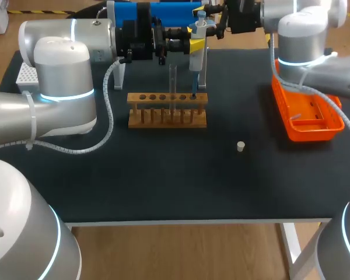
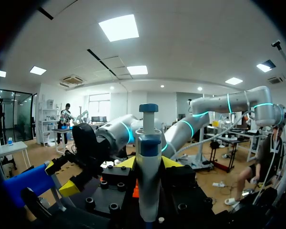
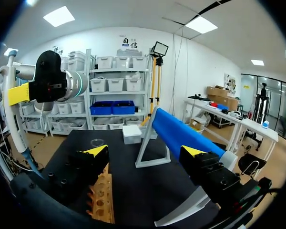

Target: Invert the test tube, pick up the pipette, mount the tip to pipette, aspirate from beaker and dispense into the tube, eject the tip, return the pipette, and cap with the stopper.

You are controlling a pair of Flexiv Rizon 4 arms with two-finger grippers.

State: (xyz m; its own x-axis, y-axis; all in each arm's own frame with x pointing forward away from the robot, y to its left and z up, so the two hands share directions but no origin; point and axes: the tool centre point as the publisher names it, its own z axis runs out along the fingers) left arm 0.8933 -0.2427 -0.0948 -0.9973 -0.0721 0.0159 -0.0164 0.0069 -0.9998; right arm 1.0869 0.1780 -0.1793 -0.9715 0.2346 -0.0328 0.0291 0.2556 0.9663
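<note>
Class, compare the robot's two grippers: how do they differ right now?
The left gripper is shut; the right gripper is open. The left gripper holds the pipette upright over the wooden rack; the right gripper holds nothing. Both have yellow tips.

Wood rack (image 1: 167, 111), plastic pipette (image 1: 196, 55), matt blk table (image 1: 163, 181).

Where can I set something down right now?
Bare tabletop in front of the wooden rack down to the front edge, left of the stopper; also between rack and orange tray. Crowded behind the rack, around the pipette.
</note>
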